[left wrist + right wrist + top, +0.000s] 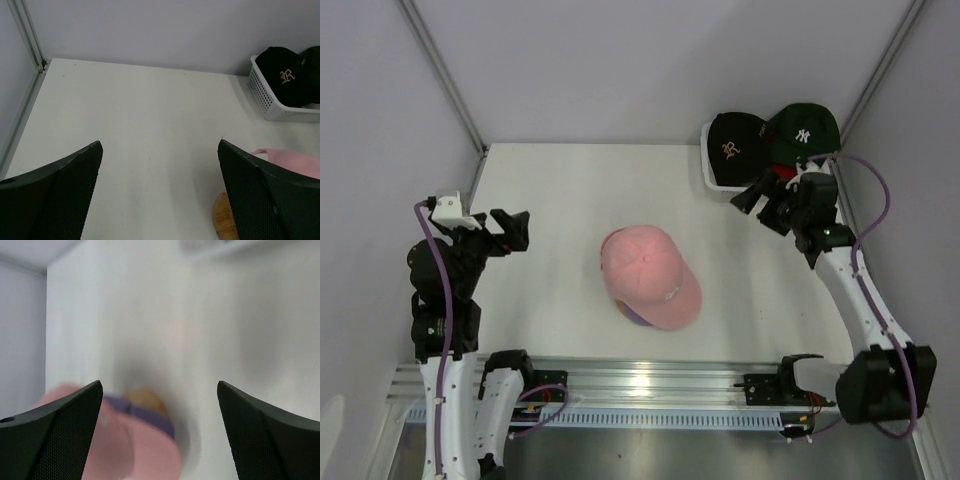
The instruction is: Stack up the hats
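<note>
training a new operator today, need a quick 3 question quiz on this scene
1. True or false: the black cap sits in the white basket.
2. Which cap shows from under the pink cap at mid-table? A) white B) purple C) red
3. Fill in: the left gripper is ____ and holds nothing.

Key: 1 true. 2 B, an edge of the purple cap shows beneath it. 3 open.

Pink cap (645, 272) sits on purple cap (632, 316); black cap (735, 140) beside green cap (807, 128).
</note>
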